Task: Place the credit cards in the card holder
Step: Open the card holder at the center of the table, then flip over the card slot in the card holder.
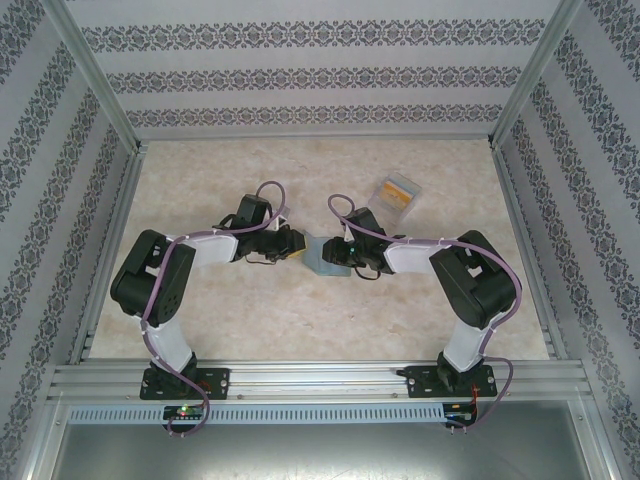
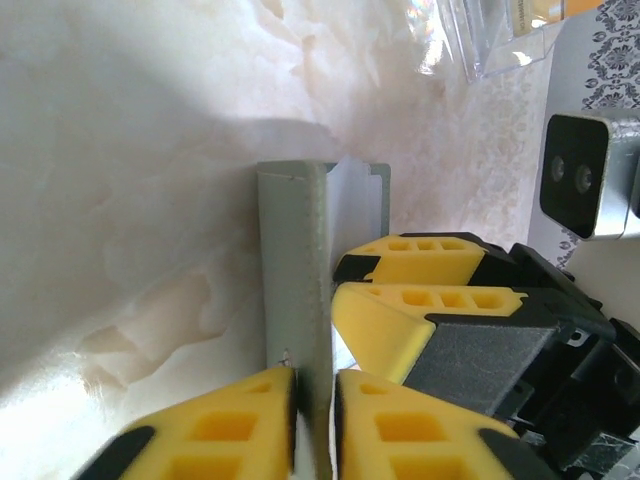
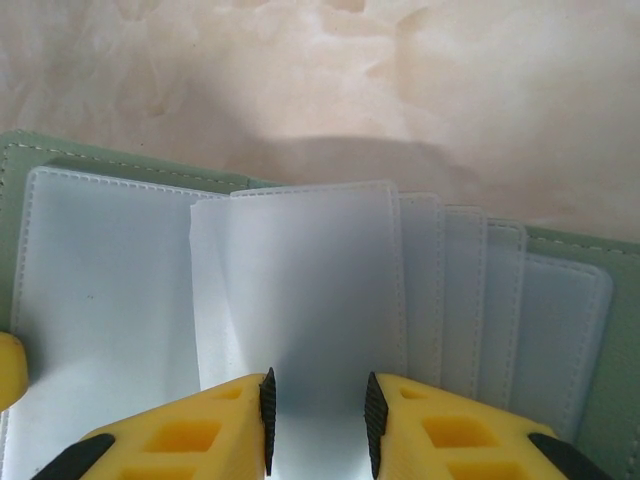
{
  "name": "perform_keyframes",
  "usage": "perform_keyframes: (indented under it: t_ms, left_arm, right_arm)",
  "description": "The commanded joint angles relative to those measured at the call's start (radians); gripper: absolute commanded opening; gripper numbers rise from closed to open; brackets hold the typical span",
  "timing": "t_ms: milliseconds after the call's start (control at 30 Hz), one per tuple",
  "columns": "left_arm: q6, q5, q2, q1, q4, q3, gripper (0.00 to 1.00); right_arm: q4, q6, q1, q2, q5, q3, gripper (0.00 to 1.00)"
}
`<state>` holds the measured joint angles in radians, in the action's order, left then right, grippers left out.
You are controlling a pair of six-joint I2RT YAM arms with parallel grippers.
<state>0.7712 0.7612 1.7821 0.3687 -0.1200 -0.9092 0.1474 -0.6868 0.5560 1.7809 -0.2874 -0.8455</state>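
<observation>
Grey-green holder (image 1: 323,258) lies open mid-table, sleeves fanned. The step in hand looks like prepping a slot, no card picked yet. Left gripper (image 2: 314,400) is clamped on the holder's cover, standing it on edge. Right gripper (image 3: 318,395) is at the sleeves, jaws partly apart, one clear leaf (image 3: 300,290) across the gap, nothing pinched. Case (image 1: 390,197) lies beyond the holder to its right, well apart; the orange inside is likely the cards (image 1: 402,188). Next: right arm fetches one while left keeps the holder open.
</observation>
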Motion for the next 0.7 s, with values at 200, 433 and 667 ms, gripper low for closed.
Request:
perform_keyframes:
  t_ms: [200,433,667]
  left_arm:
    - [-0.008,0.043,-0.016,-0.019,-0.058,-0.004,0.0]
    - [-0.048,0.019,-0.027,-0.019,0.021,-0.033,0.0]
    - [-0.04,0.035,-0.013,-0.019,0.007,-0.03,0.16]
  right_arm:
    - [-0.061,-0.019,-0.024,0.031,0.039,0.047,0.34]
    - [-0.038,-0.044,-0.024,-0.042,0.039,0.077,0.47]
    - [-0.033,0.002,0.002,-0.219,0.098,0.095,0.46]
